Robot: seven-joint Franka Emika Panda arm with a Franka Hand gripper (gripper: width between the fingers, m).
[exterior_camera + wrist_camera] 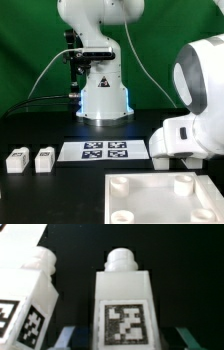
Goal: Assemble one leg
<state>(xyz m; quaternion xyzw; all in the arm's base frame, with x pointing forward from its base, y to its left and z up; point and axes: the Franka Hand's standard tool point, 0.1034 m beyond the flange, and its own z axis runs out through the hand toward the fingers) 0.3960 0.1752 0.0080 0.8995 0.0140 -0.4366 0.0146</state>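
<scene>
In the wrist view a white leg [125, 297] with a rounded peg end and a black-and-white tag lies on the black table, right between my gripper's [128, 340] two fingers. The fingertips [68, 337] stand apart on either side of it, with dark gaps between, so the gripper is open. A second leg [25, 297] lies close beside the first. In the exterior view two more legs [18, 160] [45, 158] lie at the left. My arm's white wrist [190, 110] hangs low at the right and hides the fingers there.
The marker board [103, 151] lies in the middle of the table. The large white panel [150, 196] with round corner sockets lies at the front right. The robot base [103, 95] stands at the back, with cables running to the left.
</scene>
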